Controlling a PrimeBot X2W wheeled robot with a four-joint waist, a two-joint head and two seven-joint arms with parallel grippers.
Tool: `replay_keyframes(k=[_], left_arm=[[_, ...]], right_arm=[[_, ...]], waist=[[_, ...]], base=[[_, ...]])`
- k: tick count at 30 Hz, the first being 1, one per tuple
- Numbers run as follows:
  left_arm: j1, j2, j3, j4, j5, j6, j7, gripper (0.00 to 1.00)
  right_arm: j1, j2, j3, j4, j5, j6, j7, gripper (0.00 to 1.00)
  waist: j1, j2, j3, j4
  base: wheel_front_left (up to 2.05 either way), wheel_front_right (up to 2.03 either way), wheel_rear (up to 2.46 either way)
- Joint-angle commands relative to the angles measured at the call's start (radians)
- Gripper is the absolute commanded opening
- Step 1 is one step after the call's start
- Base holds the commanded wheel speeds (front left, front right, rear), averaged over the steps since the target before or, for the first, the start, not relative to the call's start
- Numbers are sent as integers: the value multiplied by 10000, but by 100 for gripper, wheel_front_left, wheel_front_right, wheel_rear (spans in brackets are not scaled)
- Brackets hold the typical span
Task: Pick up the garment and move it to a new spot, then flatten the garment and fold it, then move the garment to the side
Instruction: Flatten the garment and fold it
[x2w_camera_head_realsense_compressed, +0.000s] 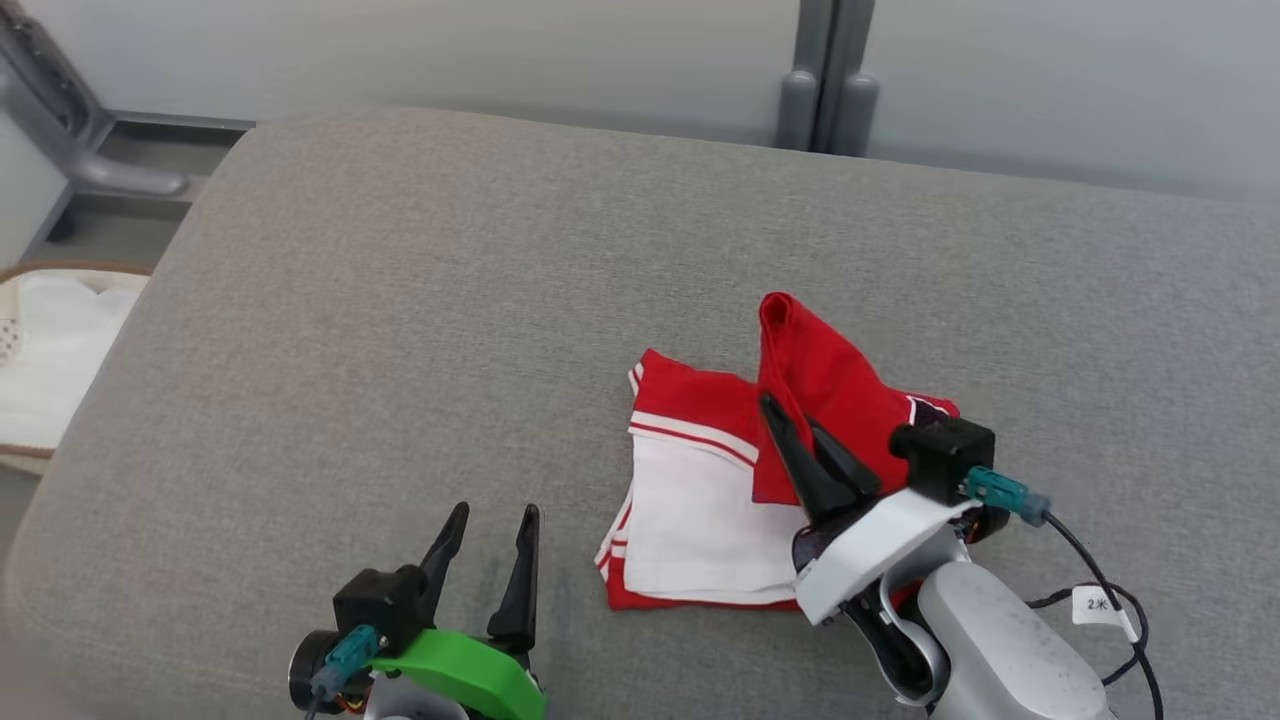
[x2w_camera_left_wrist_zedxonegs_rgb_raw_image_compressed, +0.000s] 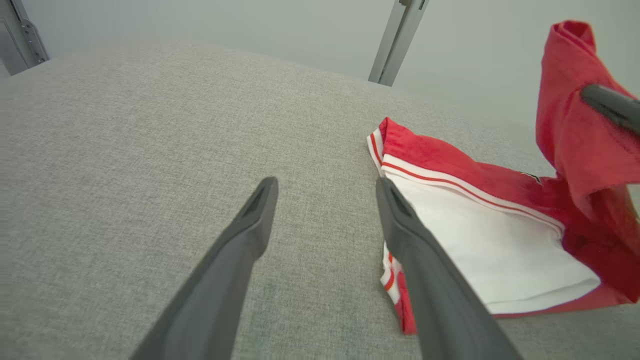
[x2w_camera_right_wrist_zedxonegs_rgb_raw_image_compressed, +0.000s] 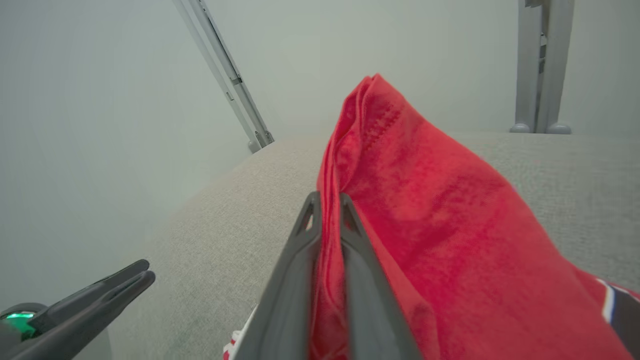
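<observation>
right gripper has the garment by a red fold, left gripper open beside it

the right gripper (x2w_camera_head_realsense_compressed: 790, 412) is closed on a raised red fold of the garment (x2w_camera_head_realsense_compressed: 700, 500). in the right wrist view the red cloth runs straight up between the two fingers and stands past their tips. the rest of the garment, its white panel with red and white striped edges, lies on the grey cushion (x2w_camera_head_realsense_compressed: 400, 300) below this gripper and out to its left.

the left gripper (x2w_camera_head_realsense_compressed: 495, 510) hovers low over the bare cushion, fingers spread wide and holding nothing. the garment lies to its right and slightly ahead, with the near striped corner just beside its right finger in the left wrist view.

the right arm is plainly the nearer one, since it already has the cloth. the lifted fold's long axis runs away from the right gripper, in line with its fingers. the job looks well along: the garment is already laid flat and partly folded, and the right gripper is folding it over.
</observation>
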Motion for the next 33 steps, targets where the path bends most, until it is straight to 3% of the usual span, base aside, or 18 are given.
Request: replay_keyframes(k=[1, 4, 5, 7, 13, 25, 33], left_arm=[[-128, 22, -69, 39, -88, 47, -24, 100], [-148, 19, -213, 89, -146, 64, -24, 100], [-162, 19, -224, 99, -160, 70, -24, 100], [-198, 19, -261, 104, -162, 88, -24, 100], [-71, 19, -57, 106, -1, 221, -24, 100], [-279, 20, 789, -173, 1123, 577, -24, 100], [-182, 25, 1364, -210, 1991, 704, -24, 100]], right_arm=[[-207, -53, 159, 217, 106, -17, -8, 0], [-515, -51, 711, 716, 396, -16, -12, 0], [-567, -56, 832, 893, 513, -16, -13, 14], [-769, -49, 1039, 1068, 749, -16, -14, 100], [-766, -76, 643, 1024, 538, -17, -16, 100], [691, -44, -3384, 527, -2576, -16, -17, 100], [1510, -39, -4686, 208, -3338, -16, -18, 100]], waist=[[0, 0, 109, 837], [0, 0, 163, 1217], [0, 0, 181, 1295], [0, 0, 215, 1408], [0, 0, 173, 914], [0, 0, -59, -1647], [0, 0, -125, -2745]], base=[[0, 0, 0], [0, 0, 0], [0, 0, 0], [0, 0, 0], [0, 0, 0], [0, 0, 0], [0, 0, 0]])
